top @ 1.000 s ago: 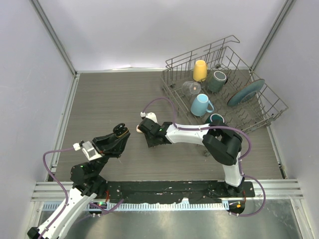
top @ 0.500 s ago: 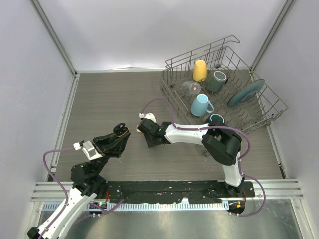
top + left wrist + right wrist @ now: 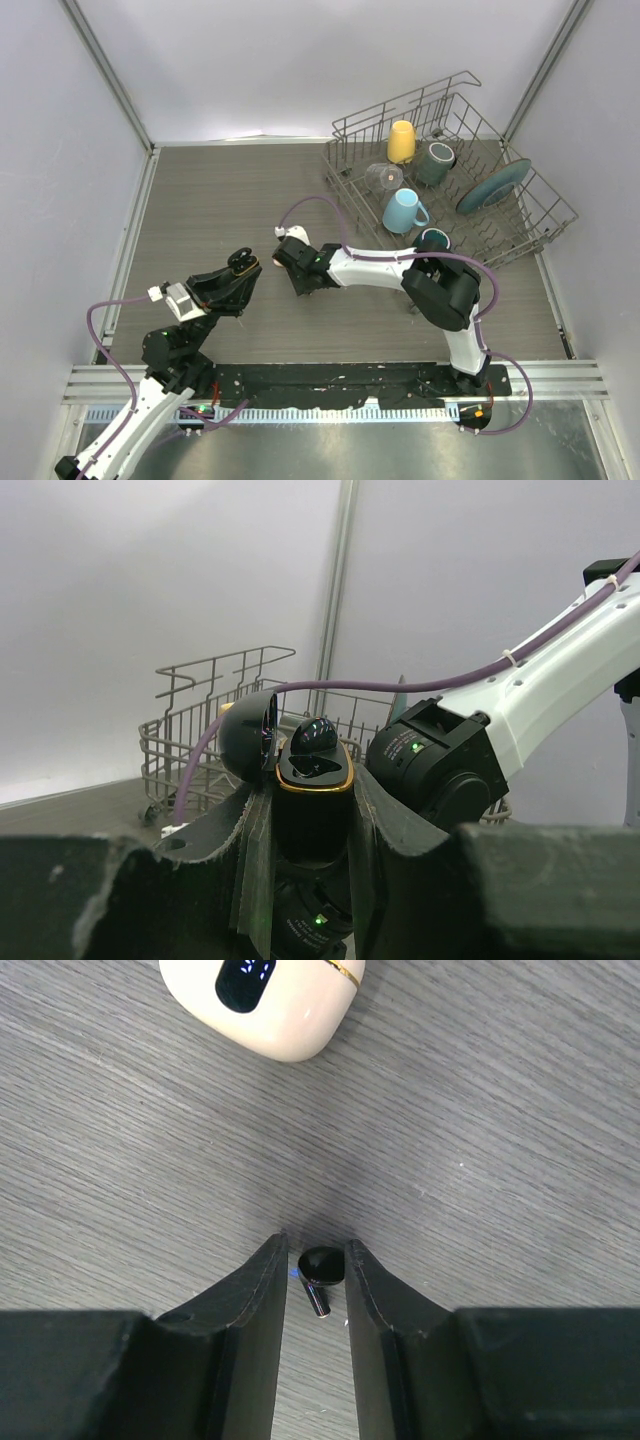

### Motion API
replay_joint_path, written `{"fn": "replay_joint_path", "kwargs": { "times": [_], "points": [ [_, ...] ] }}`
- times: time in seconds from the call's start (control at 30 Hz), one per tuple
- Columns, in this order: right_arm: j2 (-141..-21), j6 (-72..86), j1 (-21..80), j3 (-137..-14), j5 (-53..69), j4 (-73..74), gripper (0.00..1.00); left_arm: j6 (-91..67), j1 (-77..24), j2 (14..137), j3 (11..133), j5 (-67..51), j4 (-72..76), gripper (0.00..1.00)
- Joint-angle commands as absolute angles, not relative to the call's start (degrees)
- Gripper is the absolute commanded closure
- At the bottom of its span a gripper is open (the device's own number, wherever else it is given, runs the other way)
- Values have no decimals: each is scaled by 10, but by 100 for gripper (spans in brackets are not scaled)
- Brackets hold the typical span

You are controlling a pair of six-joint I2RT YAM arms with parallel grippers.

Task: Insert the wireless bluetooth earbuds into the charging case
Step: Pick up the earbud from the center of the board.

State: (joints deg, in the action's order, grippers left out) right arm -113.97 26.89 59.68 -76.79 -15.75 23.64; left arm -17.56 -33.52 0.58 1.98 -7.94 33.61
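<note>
My left gripper (image 3: 240, 266) is shut on a black charging case (image 3: 313, 772) with a gold rim and holds it upright above the table. Its lid (image 3: 248, 736) is open, and one black earbud (image 3: 316, 735) sits in a socket. My right gripper (image 3: 317, 1252) is down at the table, its fingertips (image 3: 270, 1260) still part open on either side of the head of a second black earbud (image 3: 322, 1265), whose stem angles toward the camera. In the top view the right gripper (image 3: 284, 258) is just right of the left one. The cream-white earbuds are out of view.
A cream-white charging case (image 3: 270, 1000), lid shut, lies on the table just beyond my right fingertips. A wire dish rack (image 3: 450, 190) with mugs, a glass and a plate stands at the back right. The right arm's wrist (image 3: 440, 770) hangs close behind the black case.
My right gripper has shifted a little to the left, toward the left gripper. The left arm and the black case have not moved.
</note>
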Motion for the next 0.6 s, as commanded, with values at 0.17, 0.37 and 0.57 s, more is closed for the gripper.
{"fn": "replay_joint_path", "kwargs": {
  "times": [0.17,0.37,0.57],
  "points": [
    [-1153,259,595,-761,-145,253,64,-173,-334,-25,11,-70,347,100],
    [-1145,235,595,-757,-134,252,64,-174,-334,-25,11,-70,347,100],
    [-1143,218,595,-755,-131,256,67,-173,-334,-25,12,-71,347,100]
  ]
}}
